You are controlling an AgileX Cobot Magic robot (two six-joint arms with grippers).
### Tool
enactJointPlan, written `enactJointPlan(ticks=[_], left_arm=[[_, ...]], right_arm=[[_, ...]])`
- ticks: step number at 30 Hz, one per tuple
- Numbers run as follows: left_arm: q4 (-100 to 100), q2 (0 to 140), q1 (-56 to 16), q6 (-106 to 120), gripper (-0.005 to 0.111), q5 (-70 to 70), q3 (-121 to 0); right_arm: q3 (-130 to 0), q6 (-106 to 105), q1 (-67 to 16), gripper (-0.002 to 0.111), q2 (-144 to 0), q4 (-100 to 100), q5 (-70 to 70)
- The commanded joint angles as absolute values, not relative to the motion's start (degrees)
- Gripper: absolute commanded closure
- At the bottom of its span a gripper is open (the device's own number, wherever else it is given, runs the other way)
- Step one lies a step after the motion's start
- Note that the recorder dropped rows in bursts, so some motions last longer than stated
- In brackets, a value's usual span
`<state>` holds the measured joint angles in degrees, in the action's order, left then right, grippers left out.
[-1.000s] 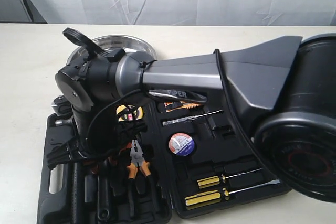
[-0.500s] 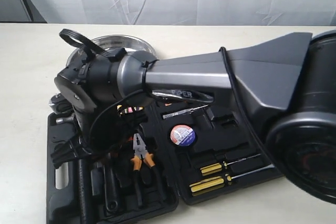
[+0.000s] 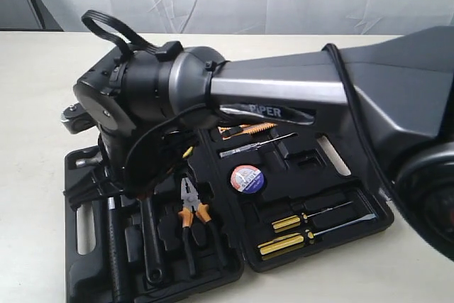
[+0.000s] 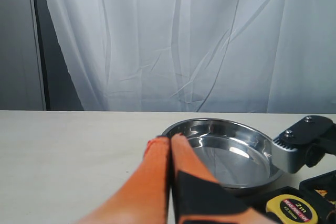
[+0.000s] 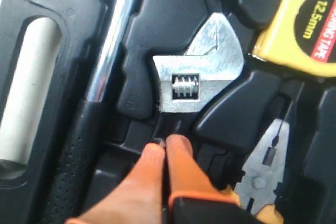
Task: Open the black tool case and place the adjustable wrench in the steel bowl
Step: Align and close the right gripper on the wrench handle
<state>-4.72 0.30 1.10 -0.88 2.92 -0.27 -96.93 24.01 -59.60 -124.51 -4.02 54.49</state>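
Observation:
The black tool case (image 3: 298,161) lies open on the table with its tools in moulded recesses. In the right wrist view, the silver head of the adjustable wrench (image 5: 199,85) shows over its recess. My right gripper (image 5: 167,140) is shut above the wrench's black handle just below the head. In the exterior view, the right arm (image 3: 142,90) reaches across the case's left half and hides the wrench's head and the bowl. The left wrist view shows the steel bowl (image 4: 231,153), empty, just beyond my left gripper (image 4: 170,137), which is shut on nothing.
A steel-shafted hammer (image 5: 110,40) lies beside the wrench, near the case's handle slot (image 5: 26,93). A yellow tape measure (image 5: 310,19) and orange-handled pliers (image 3: 190,211) lie close by. Yellow screwdrivers (image 3: 284,243) and a tape roll (image 3: 247,179) fill the right half.
The right arm's wrist has risen and now covers the bowl in the exterior view. The open case has slid a little away from the camera and turned slightly.

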Motion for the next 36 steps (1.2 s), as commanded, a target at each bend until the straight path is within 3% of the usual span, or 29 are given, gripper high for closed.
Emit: enactJointPlan(ticks=[1, 5, 7, 9, 11, 36], left_arm=[[-4.8, 0.0, 0.5, -0.9, 0.107, 2.9, 0.0], [-4.8, 0.0, 0.5, -0.9, 0.107, 2.9, 0.0], [-4.8, 0.0, 0.5, -0.9, 0.107, 2.9, 0.0], [-4.8, 0.0, 0.5, -0.9, 0.107, 2.9, 0.0], [-4.8, 0.0, 0.5, -0.9, 0.107, 2.9, 0.0], [-4.8, 0.0, 0.5, -0.9, 0.107, 2.9, 0.0]], right_arm=[[-95.7, 28.1, -59.4, 0.109, -126.7, -3.7, 54.1], [-95.6, 28.1, -59.4, 0.108, -129.4, -2.6, 54.9], [-95.6, 28.1, -59.4, 0.098, -129.4, -1.7, 54.7], [-95.7, 27.0, -59.4, 0.081, -129.1, -1.6, 54.5], [-95.7, 27.0, -59.4, 0.074, -129.0, -1.4, 54.1], [-95.7, 26.9, -59.3, 0.074, -127.0, 0.7, 51.9]])
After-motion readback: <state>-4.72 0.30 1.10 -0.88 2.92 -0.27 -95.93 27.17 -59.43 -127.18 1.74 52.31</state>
